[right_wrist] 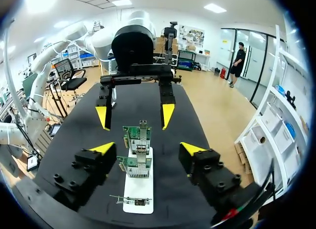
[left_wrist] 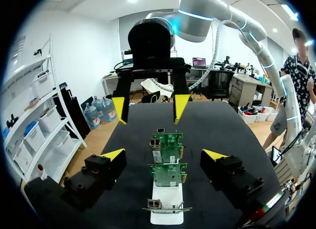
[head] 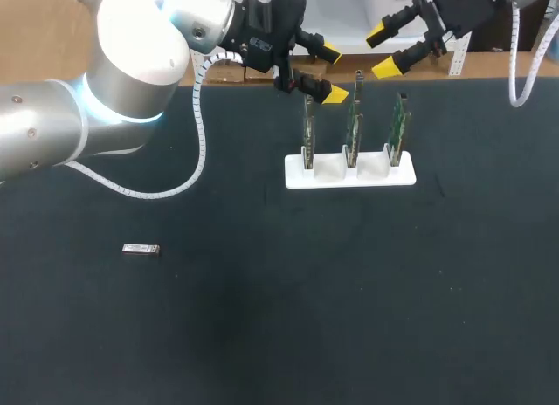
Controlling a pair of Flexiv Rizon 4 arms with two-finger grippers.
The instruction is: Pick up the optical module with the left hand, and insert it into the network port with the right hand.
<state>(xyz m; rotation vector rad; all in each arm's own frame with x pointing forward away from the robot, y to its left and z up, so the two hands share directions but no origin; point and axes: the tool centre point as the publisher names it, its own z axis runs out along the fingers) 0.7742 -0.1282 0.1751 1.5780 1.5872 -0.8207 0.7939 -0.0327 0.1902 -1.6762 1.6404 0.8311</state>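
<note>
— Black desk (head: 262,335) under us: where do our claws stand?
— Our left claw (head: 332,73) and right claw (head: 382,50) hang released and empty, facing each other across the white slotted holder (head: 349,175) with three upright green circuit boards (head: 353,126).
— And the small silver optical module (head: 141,249)?
— Lying flat near the desk's left side, well apart from both claws and holder.

Bare black table (head: 288,335) lies open on all sides of the optical module (head: 141,249) near the left edge | three upright circuit boards (head: 353,126) in a white stand (head: 349,175) bar the far edge's middle | left gripper (head: 332,73) hangs just beside the leftmost board
</note>
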